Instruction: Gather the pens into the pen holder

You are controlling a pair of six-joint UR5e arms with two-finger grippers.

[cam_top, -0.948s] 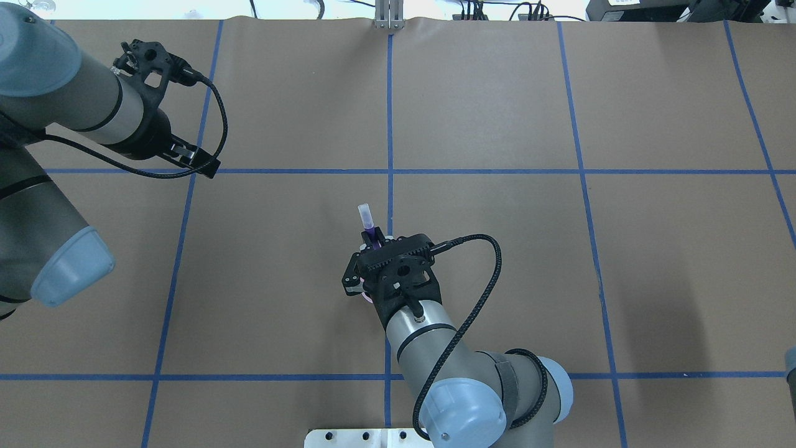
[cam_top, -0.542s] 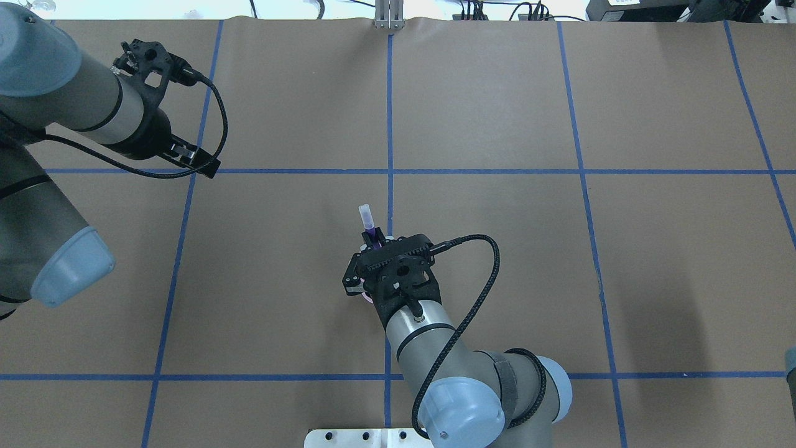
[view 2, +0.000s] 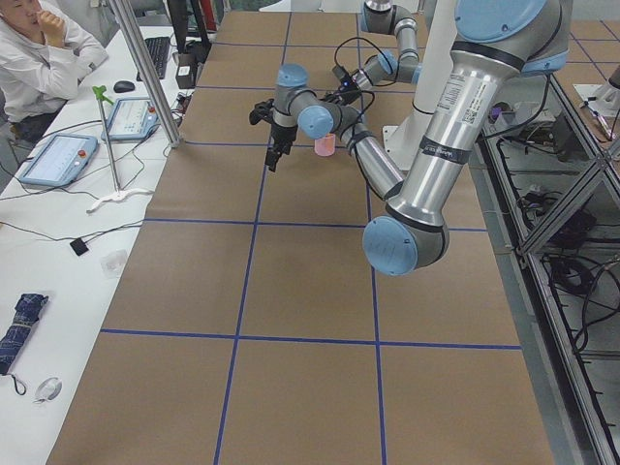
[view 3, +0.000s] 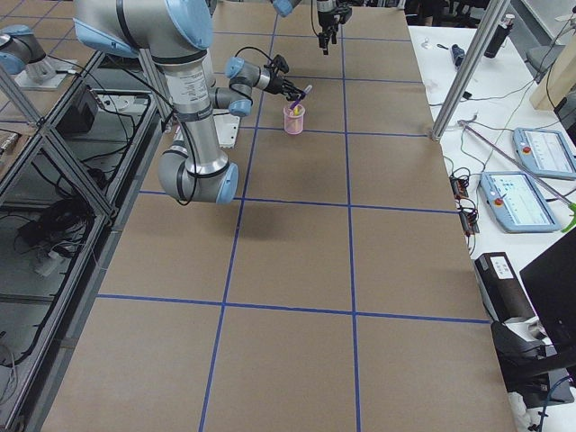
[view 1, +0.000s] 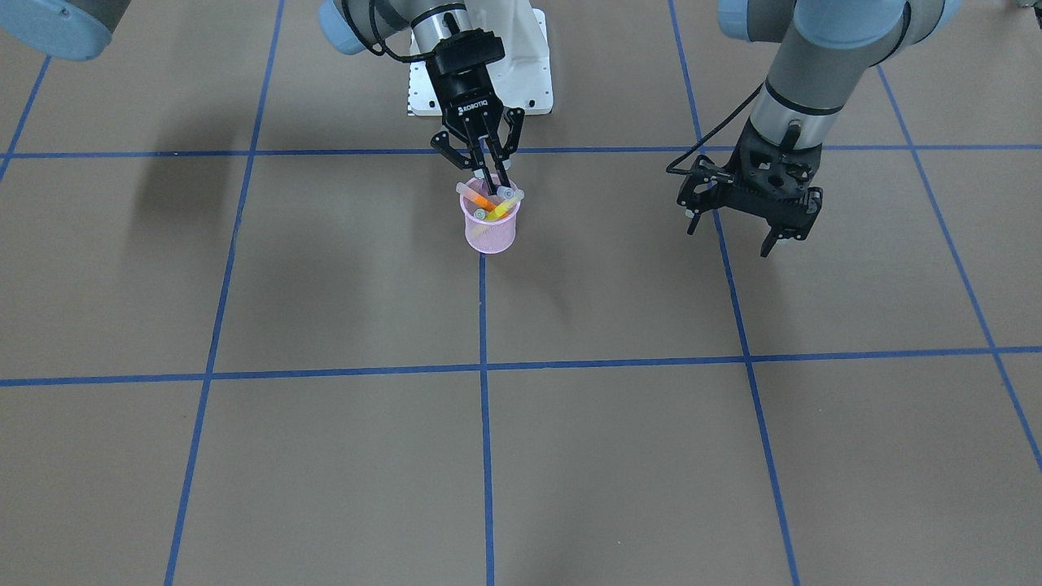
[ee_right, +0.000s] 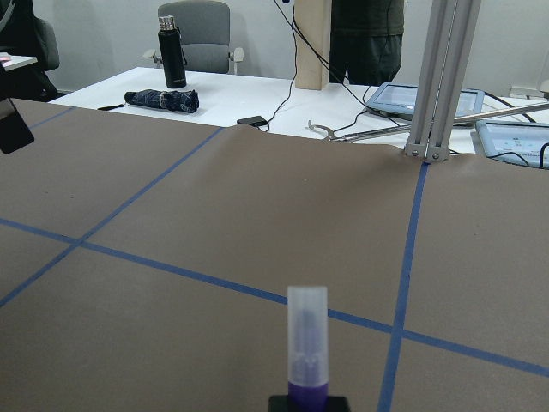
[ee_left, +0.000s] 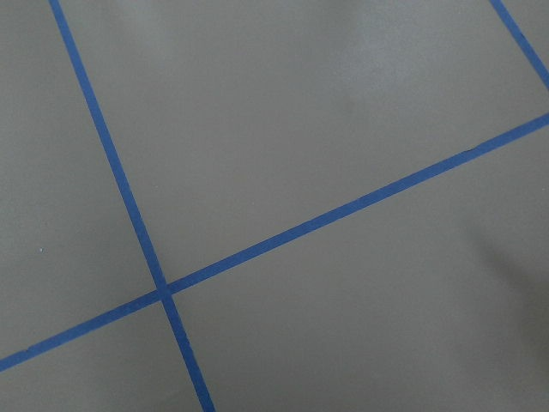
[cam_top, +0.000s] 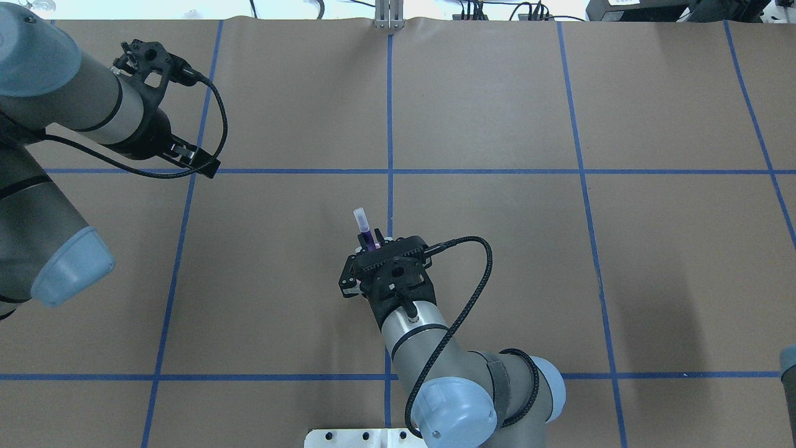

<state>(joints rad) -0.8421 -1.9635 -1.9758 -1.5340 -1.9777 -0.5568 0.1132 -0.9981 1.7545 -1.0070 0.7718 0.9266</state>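
Right tool (view 1: 491,182): pinching the purple pen (ee_right: 307,342), I judge.
Pen axis: tilted, lower end over pen holder (view 1: 489,226).

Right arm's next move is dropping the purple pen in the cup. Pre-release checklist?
1. Purple pen clamped in right gripper: ok.
2. Pen positioned over the pen holder: ok.
3. Pen's lower end below the rim: cannot tell, the fingers hide it.
4. Holder upright: ok.
5. Orange pen and yellow pen in the holder: ok; green one: cannot tell.
6. Left gripper open, well away from the holder: ok.
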